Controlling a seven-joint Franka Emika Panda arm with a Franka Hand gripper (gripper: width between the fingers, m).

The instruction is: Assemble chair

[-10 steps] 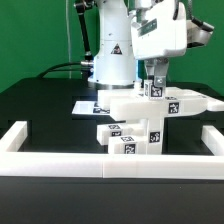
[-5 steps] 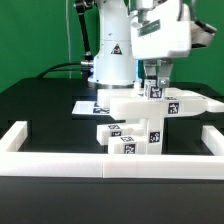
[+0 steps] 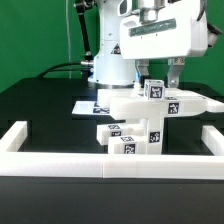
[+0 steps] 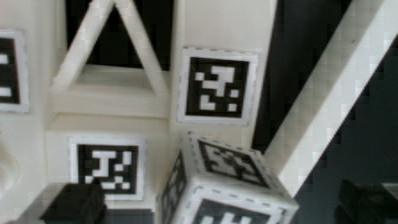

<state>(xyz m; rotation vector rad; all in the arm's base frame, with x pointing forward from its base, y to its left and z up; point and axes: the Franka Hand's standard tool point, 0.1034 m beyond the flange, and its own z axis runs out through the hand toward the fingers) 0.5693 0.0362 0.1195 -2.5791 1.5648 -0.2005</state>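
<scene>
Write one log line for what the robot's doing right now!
gripper: open, holding nothing | tagged block: sits atop chair, under gripper | chair: partly built, on black table

Chair just behind front border wall; marker board behind chair, toward exterior view's left; gripper directly above chair.

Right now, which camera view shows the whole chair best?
The exterior view: the chair sits almost fully in frame. The wrist view shows only a close, cropped part of its tagged panels.
</scene>
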